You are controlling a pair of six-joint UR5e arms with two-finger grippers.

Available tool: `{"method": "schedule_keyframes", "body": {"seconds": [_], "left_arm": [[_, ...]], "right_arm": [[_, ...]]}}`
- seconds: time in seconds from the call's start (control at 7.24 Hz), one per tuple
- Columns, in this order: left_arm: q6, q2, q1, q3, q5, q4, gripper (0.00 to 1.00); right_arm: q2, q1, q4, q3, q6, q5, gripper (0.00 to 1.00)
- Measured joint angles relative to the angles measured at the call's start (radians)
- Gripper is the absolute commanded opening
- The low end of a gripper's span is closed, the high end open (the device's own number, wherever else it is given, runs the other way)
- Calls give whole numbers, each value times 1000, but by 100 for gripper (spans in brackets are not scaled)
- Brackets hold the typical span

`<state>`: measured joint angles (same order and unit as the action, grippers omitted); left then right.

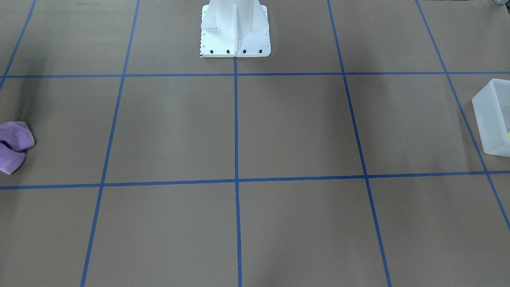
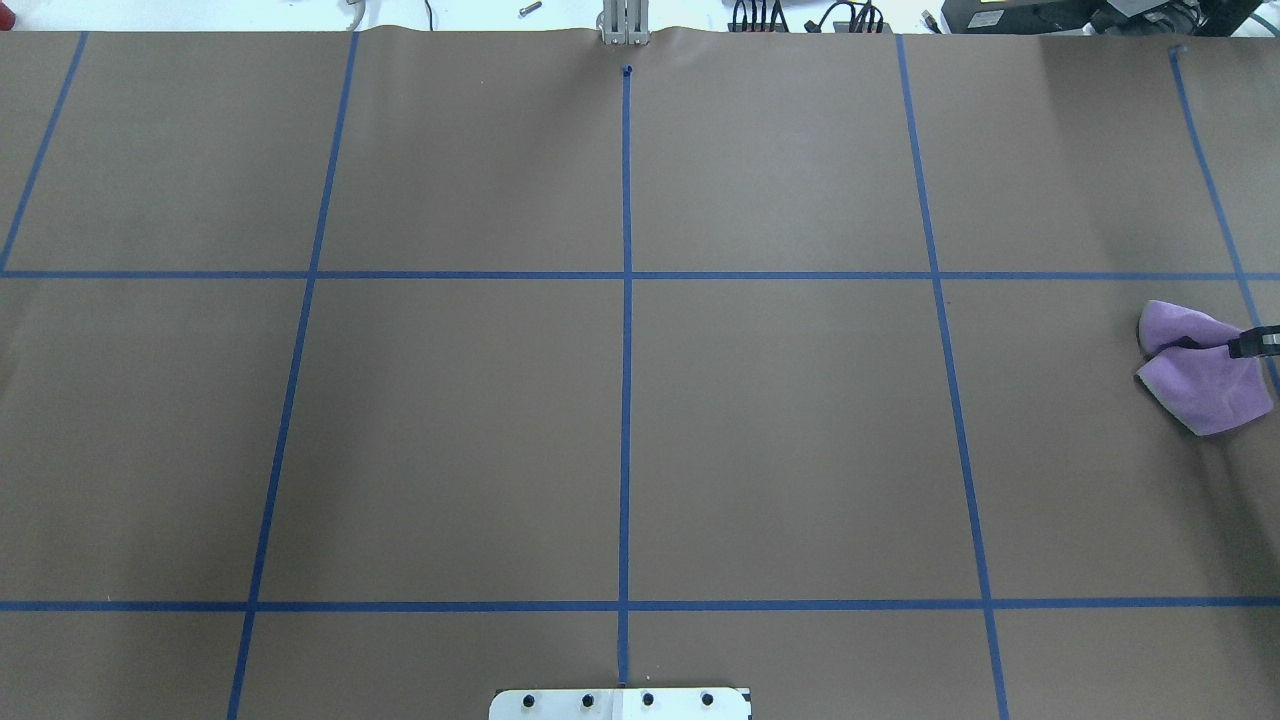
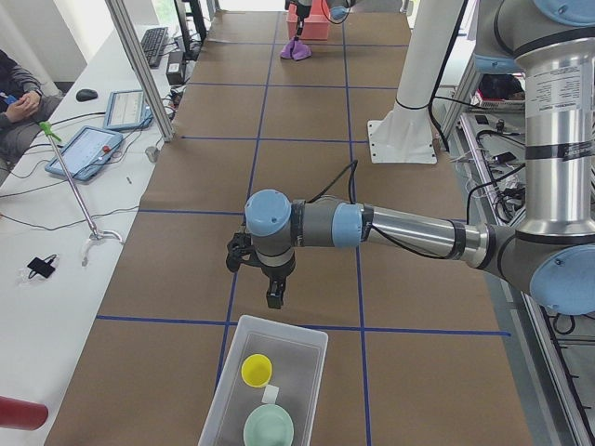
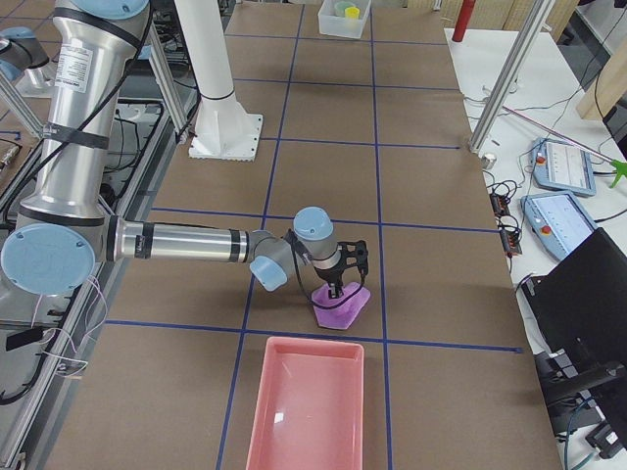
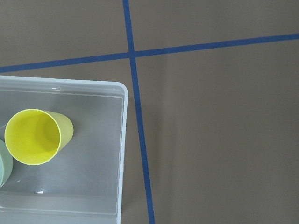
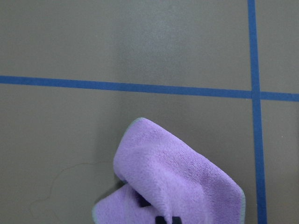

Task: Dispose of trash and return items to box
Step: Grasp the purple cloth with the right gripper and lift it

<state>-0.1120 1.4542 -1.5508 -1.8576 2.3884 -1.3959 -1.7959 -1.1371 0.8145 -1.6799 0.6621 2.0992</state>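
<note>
The translucent white box (image 3: 307, 358) stands at the table's left end. The yellow cup (image 3: 257, 370) and the mint-green bowl (image 3: 269, 429) are inside it. The left wrist view shows the box's rim (image 5: 122, 140), the cup (image 5: 35, 137) upright and the bowl's edge (image 5: 2, 163). My left gripper (image 3: 276, 299) hangs just beyond the box; I cannot tell if it is open. My right gripper (image 4: 338, 291) points down onto the purple wad (image 4: 341, 307). Its dark fingertips (image 6: 161, 219) sit close together in the cloth (image 6: 173, 182), which rests on the table (image 2: 1200, 380).
A pink tray (image 4: 304, 401) lies on the table just beyond the purple wad at the right end. The white robot pedestal (image 1: 235, 32) stands at the middle of the robot's side. Blue tape lines grid the brown table. Operators' tablets lie on the side bench.
</note>
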Motion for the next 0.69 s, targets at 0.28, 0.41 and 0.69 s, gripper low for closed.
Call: {"method": "schedule_keyframes", "body": {"seconds": [0.28,0.41,0.69], "left_arm": [[0,0,0,0,0,0,98],[0,-2,0,0,0,0,98],[0,-18,0,0,-2,0,98]], "right_arm": [[3,-31,12,-43,-2,26,0],[3,-85,21,-67,-7,79,0],[-7,-213,50,-94,-65,203,0]]}}
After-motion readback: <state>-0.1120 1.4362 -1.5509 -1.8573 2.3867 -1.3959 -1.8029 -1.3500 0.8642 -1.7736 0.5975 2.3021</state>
